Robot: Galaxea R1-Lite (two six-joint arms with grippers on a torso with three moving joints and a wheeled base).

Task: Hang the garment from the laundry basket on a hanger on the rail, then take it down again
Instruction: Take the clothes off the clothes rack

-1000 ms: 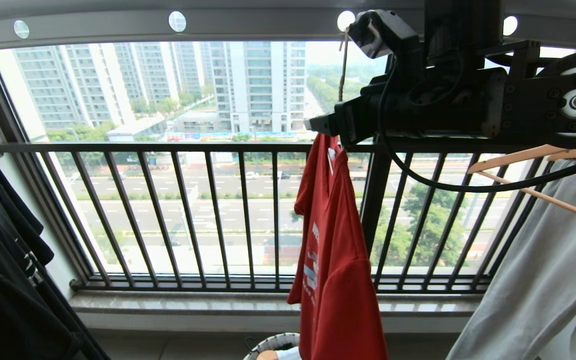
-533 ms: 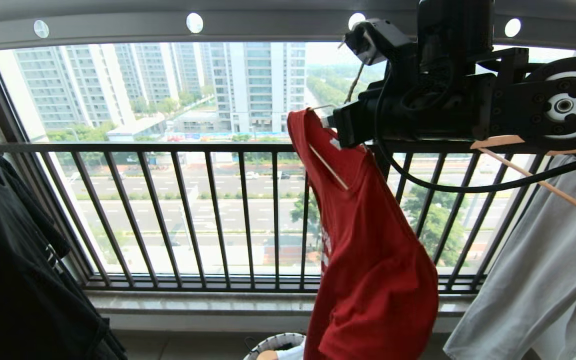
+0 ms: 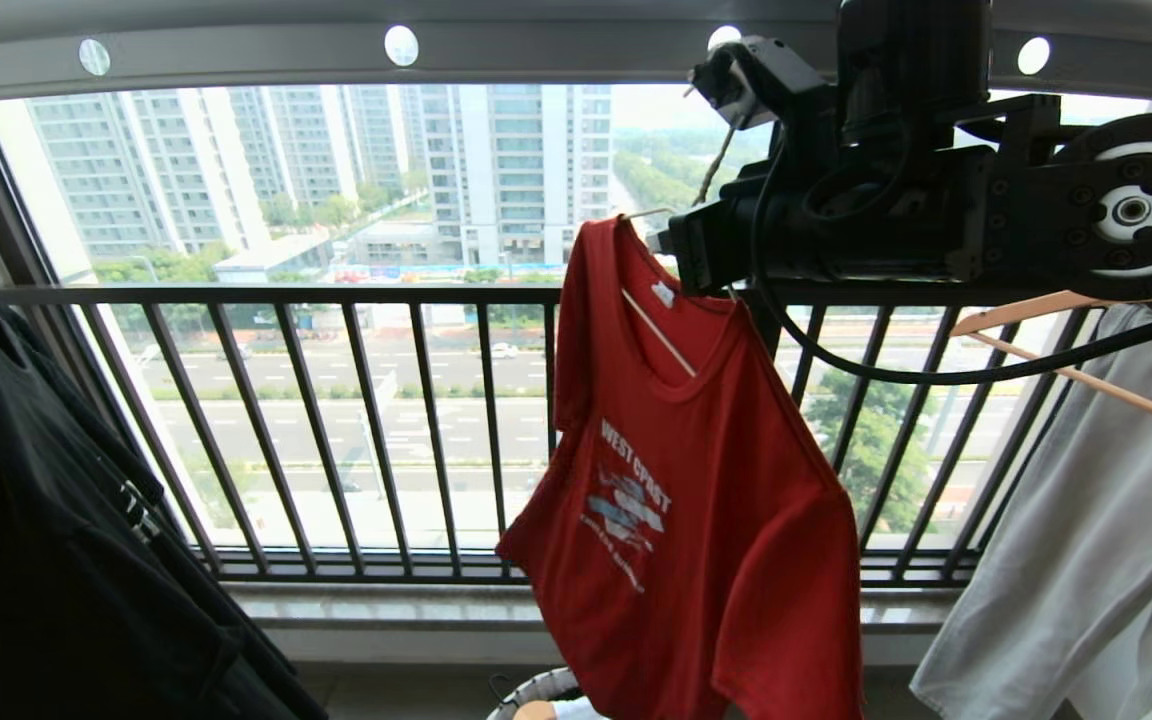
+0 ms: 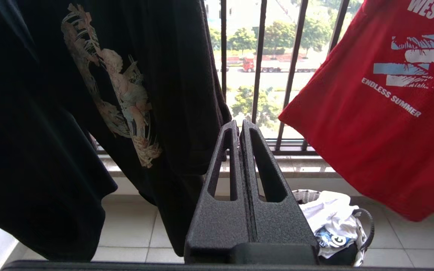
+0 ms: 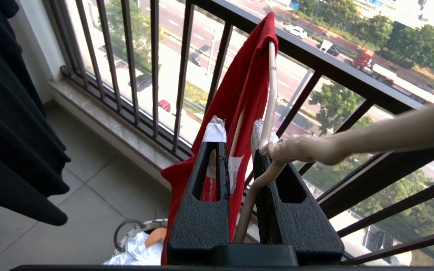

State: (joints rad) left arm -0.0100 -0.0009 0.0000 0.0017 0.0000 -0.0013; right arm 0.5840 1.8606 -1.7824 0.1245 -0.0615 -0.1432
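Red garment (image 3: 696, 520) hangs on the hanger (image 5: 268, 113) just below the rail (image 3: 536, 45), over the laundry basket (image 4: 352, 226) on the floor. Right pincer (image 5: 236, 131) grips the hanger with the collar between its fingers, while the left pincer (image 4: 240, 126), low beside a black T-shirt (image 4: 89, 94), is closed and empty.

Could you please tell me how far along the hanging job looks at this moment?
Done: the red short-sleeved T-shirt is out of the small round white-rimmed basket and sits on the thin cream-white wire hanger. In hand: the right gripper is closed on the hanger's neck and the shirt collar, up by the long grey holed rail. Whether the hook is on the rail can't be seen. Left: returning the shirt to the basket. The left gripper is shut, idle.
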